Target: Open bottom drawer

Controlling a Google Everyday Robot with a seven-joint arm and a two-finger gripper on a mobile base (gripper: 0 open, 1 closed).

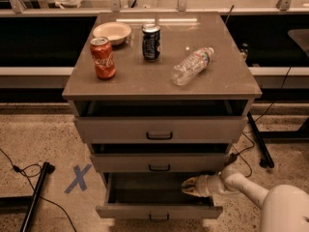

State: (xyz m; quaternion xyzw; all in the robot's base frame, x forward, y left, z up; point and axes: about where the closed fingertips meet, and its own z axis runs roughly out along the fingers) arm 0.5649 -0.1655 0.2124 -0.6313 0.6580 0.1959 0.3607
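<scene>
The bottom drawer (pixel 159 211) is the lowest of three grey drawers in the cabinet. It stands pulled well out, its dark inside showing, with a small black handle at the front's centre. My gripper (pixel 189 186) reaches in from the lower right on a white arm (pixel 241 185). It sits over the right part of the open bottom drawer, just under the middle drawer (pixel 159 162). It holds nothing that I can see.
The top drawer (pixel 159 128) and the middle drawer are each pulled out a little. On the cabinet top stand a red cola can (pixel 103 58), a dark can (pixel 151 42), a bowl (pixel 112 32) and a lying plastic bottle (pixel 191 65). A blue X (pixel 78 178) and cables mark the floor at the left.
</scene>
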